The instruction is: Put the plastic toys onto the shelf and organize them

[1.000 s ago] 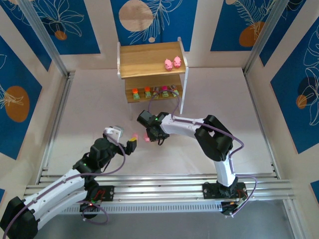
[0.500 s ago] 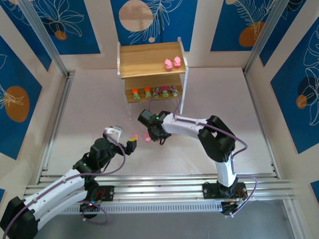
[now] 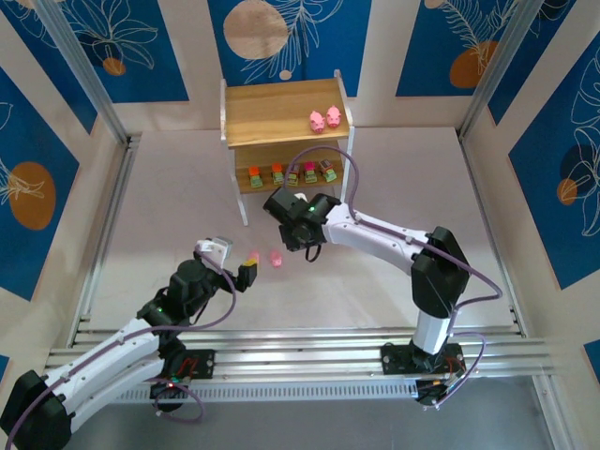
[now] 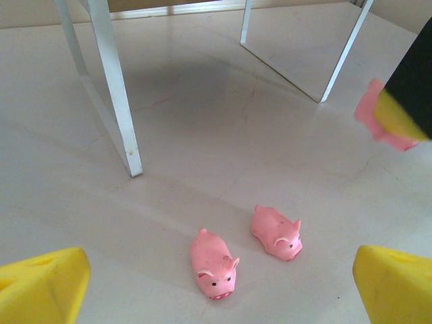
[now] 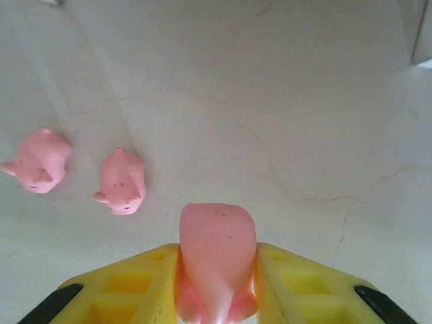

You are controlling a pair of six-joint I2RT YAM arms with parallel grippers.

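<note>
You have a small two-tier shelf of light wooden boards on thin white legs (image 3: 272, 111) standing upright at the far side of the counter (image 3: 422, 216). Two rounded pink plastic pigs (image 3: 323, 119) sit side by side at the right end of its top board. Five blocky green-based pieces (image 3: 293, 174) with orange, magenta or grey tops stand in a row on the lower board. Two more pink pigs lie close together on the counter in front of the shelf, one (image 4: 213, 262) just beside the other (image 4: 276, 232). The fifth pink pig (image 5: 216, 239) is clamped between the yellow pads of the right pincer (image 5: 216, 273), up off the counter.

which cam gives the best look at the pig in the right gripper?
Right wrist: the pink pig sits centre frame, close up, pinched in the right gripper. Left wrist catches a good part of it near the right edge, behind that gripper. Top external: too small to make out under the gripper.
</note>
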